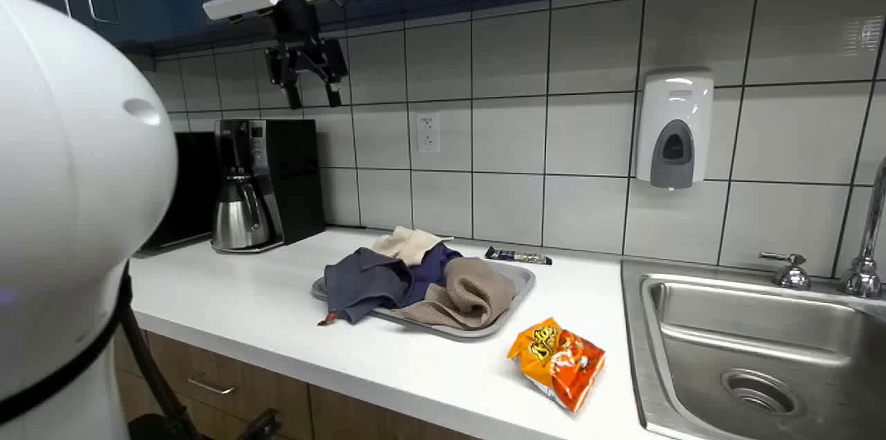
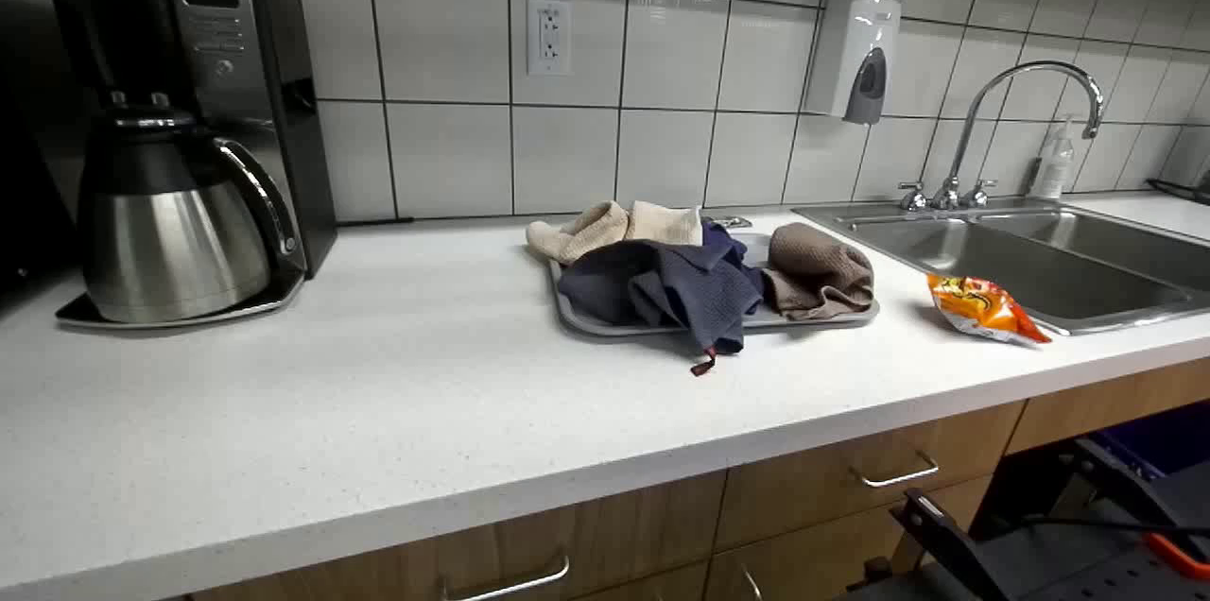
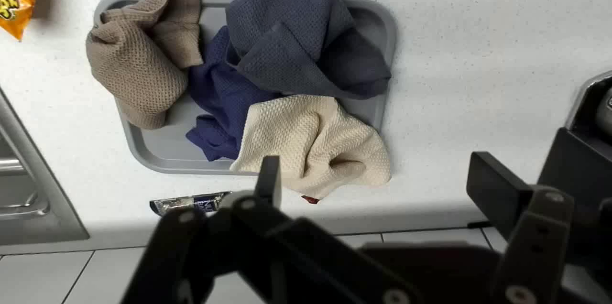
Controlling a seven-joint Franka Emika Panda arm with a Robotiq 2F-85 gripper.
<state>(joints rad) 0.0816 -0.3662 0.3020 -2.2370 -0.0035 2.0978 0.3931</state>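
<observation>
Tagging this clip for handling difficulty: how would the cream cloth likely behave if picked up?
The cream cloth would probably hang floppy, judging by its loose folds spilling beyond the gray tray. Its coarse weave suggests it should not be slippery. It might drag the purple cloth slightly, since the two seem to touch.

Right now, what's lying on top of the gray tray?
A brown cloth, a purple cloth, a dark gray cloth and a cream cloth. They cover much of the tray, so I can't see whether anything hides underneath.
</observation>
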